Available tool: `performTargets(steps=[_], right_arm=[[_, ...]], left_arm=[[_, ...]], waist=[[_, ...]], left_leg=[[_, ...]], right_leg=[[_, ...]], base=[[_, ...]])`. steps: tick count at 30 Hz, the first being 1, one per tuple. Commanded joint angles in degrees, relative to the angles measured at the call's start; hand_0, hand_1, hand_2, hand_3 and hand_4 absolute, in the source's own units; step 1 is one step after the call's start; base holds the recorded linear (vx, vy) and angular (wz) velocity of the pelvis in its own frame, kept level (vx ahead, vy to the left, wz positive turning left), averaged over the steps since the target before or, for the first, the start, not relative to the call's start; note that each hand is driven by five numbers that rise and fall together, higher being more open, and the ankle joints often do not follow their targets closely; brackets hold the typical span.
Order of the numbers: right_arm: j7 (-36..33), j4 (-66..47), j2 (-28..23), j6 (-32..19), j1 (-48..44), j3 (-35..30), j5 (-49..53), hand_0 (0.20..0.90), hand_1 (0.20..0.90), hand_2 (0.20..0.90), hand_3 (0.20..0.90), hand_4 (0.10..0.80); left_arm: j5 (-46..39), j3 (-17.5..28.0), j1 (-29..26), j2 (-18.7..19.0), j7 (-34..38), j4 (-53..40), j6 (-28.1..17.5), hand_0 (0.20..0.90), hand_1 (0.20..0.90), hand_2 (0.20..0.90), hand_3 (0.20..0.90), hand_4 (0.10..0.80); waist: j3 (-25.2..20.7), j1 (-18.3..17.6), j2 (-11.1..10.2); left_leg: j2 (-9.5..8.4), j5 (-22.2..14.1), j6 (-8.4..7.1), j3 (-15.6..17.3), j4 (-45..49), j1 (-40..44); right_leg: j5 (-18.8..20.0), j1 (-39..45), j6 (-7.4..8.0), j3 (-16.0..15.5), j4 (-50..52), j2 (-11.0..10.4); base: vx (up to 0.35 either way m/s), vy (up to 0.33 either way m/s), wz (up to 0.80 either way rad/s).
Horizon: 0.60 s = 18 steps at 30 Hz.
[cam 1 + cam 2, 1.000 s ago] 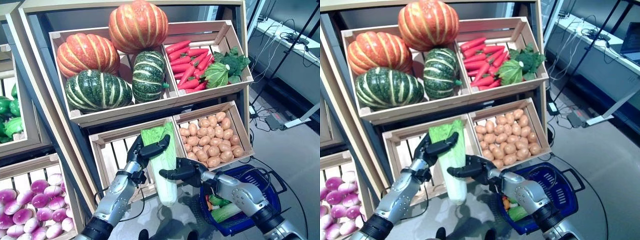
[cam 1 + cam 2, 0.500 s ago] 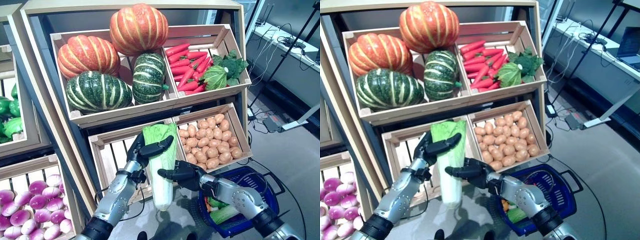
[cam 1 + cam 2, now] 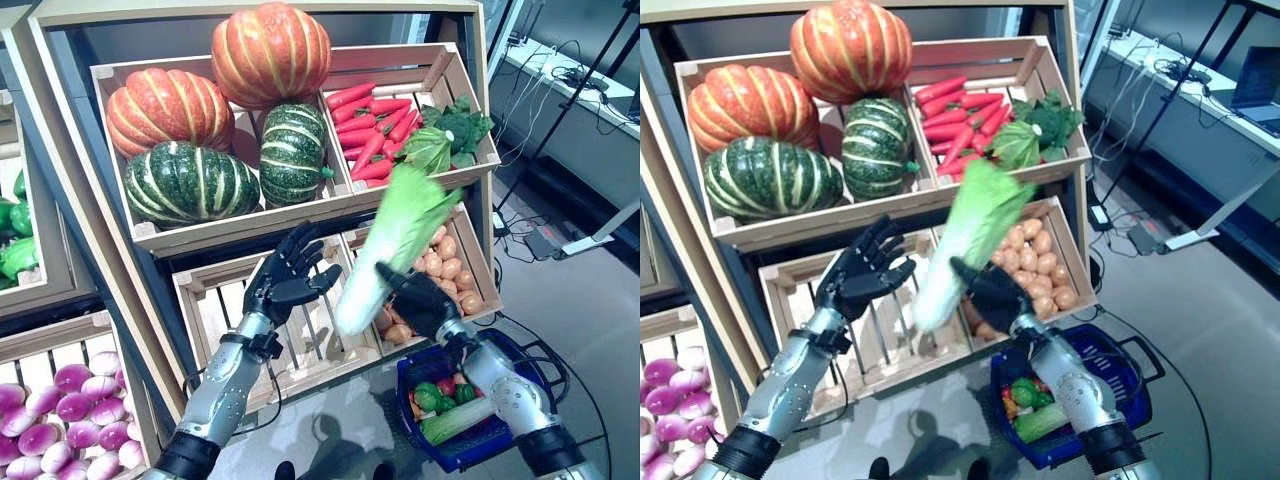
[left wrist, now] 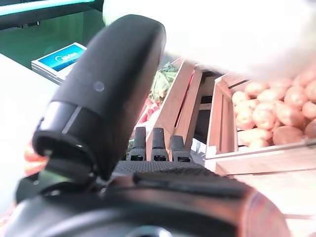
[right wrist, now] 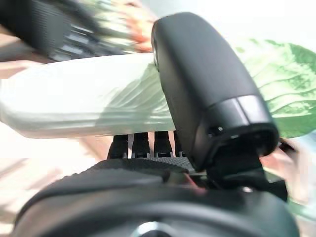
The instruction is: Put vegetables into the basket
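Green-and-white napa cabbage (image 3: 390,245) is now riding in the right hand (image 3: 420,300) alone, tilted leaf-end up in front of the potato crate (image 3: 470,255); half a second ago both hands were clamping it upright before the empty slatted crate (image 3: 215,315). Left hand (image 3: 285,280) is letting go, fingers spreading wide, palm facing the cabbage. Right fingers are curling round the stalk, forearm angling up from beside the blue basket (image 3: 475,450), so the handover looks done and lowering into the basket is likely next.
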Motion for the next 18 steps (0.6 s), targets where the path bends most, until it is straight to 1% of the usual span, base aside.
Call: performTargets(steps=[1,2,5,7,10,13,15,18], right_arm=[[0.0,-4.1,2.0,-11.8,-3.2,-7.0,4.7,0.300,0.300,0.300,0.300,0.400],[-0.1,-3.9,2.0,-12.0,-3.0,-7.4,4.8,0.300,0.300,0.300,0.300,0.400],[-2.4,-3.1,2.6,-15.9,-2.3,-10.7,4.4,0.300,0.300,0.300,0.300,0.400],[-4.8,-2.2,3.0,-19.3,-1.7,-13.0,3.0,0.300,0.300,0.300,0.300,0.400],[-6.9,-0.7,3.4,-22.1,-1.1,-15.4,1.7,0.300,0.300,0.300,0.300,0.400],[-11.2,2.5,2.7,-26.4,-0.7,-18.4,0.4,0.300,0.300,0.300,0.300,0.400],[-13.0,3.7,2.4,-28.2,-0.5,-19.3,0.3,0.300,0.300,0.300,0.300,0.400],[-16.8,6.6,1.7,-32.7,-0.5,-20.6,1.5,0.300,0.300,0.300,0.300,0.400]], left_arm=[[-0.8,3.1,-4.6,0.8,-2.9,-0.4,-4.4,0.900,0.900,0.900,0.900,0.800],[-0.9,3.3,-4.5,0.9,-3.0,-0.4,-4.4,0.900,0.900,0.900,0.900,0.800],[-1.2,4.1,-4.3,1.2,-2.8,-0.2,-4.3,0.900,0.900,0.900,0.900,0.800],[-1.3,4.7,-4.0,1.4,-2.5,-0.5,-4.2,0.900,0.900,0.900,0.900,0.800],[-1.3,5.3,-3.7,1.5,-2.5,-0.5,-4.3,0.900,0.900,0.900,0.900,0.800],[-1.6,5.8,-3.4,1.6,-2.3,-1.1,-4.2,0.900,0.900,0.900,0.900,0.800],[-2.0,6.0,-3.2,1.8,-2.2,-1.8,-4.2,0.900,0.900,0.900,0.900,0.800],[-2.3,5.9,-3.1,2.0,-2.0,-2.7,-4.5,0.900,0.900,0.900,0.900,0.800]], waist=[[-2.6,-0.9,-0.3],[-2.6,-0.9,-0.3],[-2.4,-1.3,-0.2],[-2.3,-1.6,-0.1],[-2.0,-2.0,0.0],[-1.4,-2.3,0.2],[-1.1,-2.3,0.2],[0.0,-2.3,0.4]], left_leg=[[0.76,-2.1,-0.83,-0.4,0.0,-1.3],[0.77,-2.1,-0.82,-0.3,0.0,-1.3],[0.83,-2.2,-0.74,-0.1,0.0,-1.3],[0.94,-2.2,-0.70,0.2,0.0,-1.4],[1.03,-2.3,-0.62,0.5,0.0,-1.3],[1.12,-2.2,-0.61,0.8,0.0,-1.5],[1.05,-2.2,-0.56,0.8,0.0,-1.8],[0.96,-2.1,-0.48,0.8,0.0,-2.5]], right_leg=[[0.7,0.8,2.19,-1.3,0.1,-2.1],[0.8,0.8,2.19,-1.3,0.1,-2.1],[0.8,0.7,2.18,-1.0,0.1,-2.1],[0.7,0.6,2.15,-0.7,0.1,-2.0],[0.7,0.5,2.04,-0.1,0.1,-1.9],[0.7,0.3,1.89,0.2,0.1,-1.8],[0.7,0.2,1.78,0.3,0.1,-1.7],[0.9,-0.6,1.57,0.7,0.1,-1.5]], base=[[-0.027,-0.007,-0.04],[-0.020,-0.007,-0.04],[-0.013,-0.009,-0.08],[-0.002,-0.008,-0.05],[0.000,0.000,0.00],[0.010,-0.024,-0.04],[-0.010,-0.029,-0.05],[-0.034,-0.035,-0.11]])
